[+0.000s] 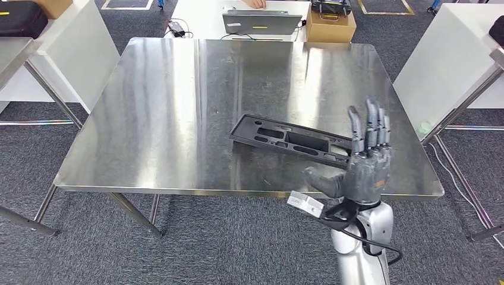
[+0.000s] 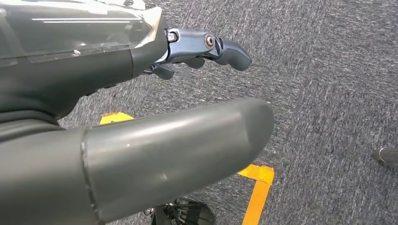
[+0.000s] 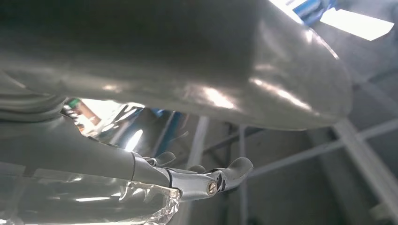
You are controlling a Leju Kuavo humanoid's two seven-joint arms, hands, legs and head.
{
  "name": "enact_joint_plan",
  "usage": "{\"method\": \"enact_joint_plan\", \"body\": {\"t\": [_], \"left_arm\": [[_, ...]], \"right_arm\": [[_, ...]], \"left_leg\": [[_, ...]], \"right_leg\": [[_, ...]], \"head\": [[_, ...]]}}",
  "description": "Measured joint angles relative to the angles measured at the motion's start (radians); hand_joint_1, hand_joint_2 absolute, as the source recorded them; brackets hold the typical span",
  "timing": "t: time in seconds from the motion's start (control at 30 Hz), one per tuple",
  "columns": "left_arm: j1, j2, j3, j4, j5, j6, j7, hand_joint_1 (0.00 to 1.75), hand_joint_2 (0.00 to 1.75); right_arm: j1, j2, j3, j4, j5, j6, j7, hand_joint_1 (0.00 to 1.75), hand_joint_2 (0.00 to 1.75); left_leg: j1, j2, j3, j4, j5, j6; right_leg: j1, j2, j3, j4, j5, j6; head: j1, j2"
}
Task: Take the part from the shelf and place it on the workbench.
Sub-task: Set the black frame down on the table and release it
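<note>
Workbench (image 1: pixel 178 119): steel top, polished and reflective, taken here as the landmark for all positions.

Part (image 1: pixel 291 141): a long, flat, dark moulded panel with several cut-out pockets, seen lying on the workbench toward its near right corner, set slantwise. One long edge looks slightly raised off the steel, though this cannot be settled. The placing step is judged complete or nearly so.

Right hand (image 1: pixel 365 160): raised over the near right edge of the workbench, pointing up, fingers straight and apart, thumb out to the side. Nothing is held. It is seen just beside the near end of the part; contact cannot be confirmed, as the fingers overlap that end in the head view.

Left hand (image 2: pixel 206 49): seen over grey carpet, away from the workbench. Fingers appear loosely extended and nothing is seen in them.

Handling judgement: the part is taken to be light, stiff plastic, thin enough to flex along its length. On polished steel it would probably slide if nudged. A hold is best taken across the narrow width near mid-length, or by a pocket rim, to avoid end droop.
</note>
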Motion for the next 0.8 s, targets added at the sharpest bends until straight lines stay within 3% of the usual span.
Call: {"method": "enact_joint_plan", "body": {"t": [0.2,0.37,0.67,0.8], "left_arm": [[0.007,-0.002,0.028,-0.001,0.016,0.009,-0.023,0.00,0.00],[0.024,-0.002,0.060,-0.001,0.032,0.037,-0.052,0.00,0.00],[0.033,-0.002,0.089,-0.001,0.041,0.041,-0.058,0.00,0.00],[0.034,-0.003,0.111,-0.001,0.056,0.058,-0.004,0.00,0.00]], "right_arm": [[0.080,0.058,-0.042,-0.094,-0.130,0.000,-0.104,0.00,0.00],[0.177,0.061,0.001,-0.148,-0.320,0.000,-0.110,0.00,0.00],[0.252,0.059,0.048,-0.188,-0.382,0.000,-0.113,0.00,0.00],[0.312,0.058,0.061,-0.186,-0.482,0.001,-0.105,0.00,0.00]], "left_leg": [[0.000,0.001,0.000,0.000,0.000,0.000],[0.000,0.001,0.000,0.000,0.000,0.001],[0.001,0.001,0.004,0.000,-0.005,0.000],[-0.001,0.001,0.005,0.000,-0.006,0.001]], "right_leg": [[0.000,0.000,0.003,0.000,0.000,0.000],[0.000,0.000,0.009,0.000,0.000,0.000],[0.000,0.001,0.004,0.000,-0.004,-0.001],[-0.001,0.000,0.009,0.000,-0.005,0.000]], "head": [[0.000,0.000],[0.000,0.000],[0.000,0.000],[0.000,0.000]]}}
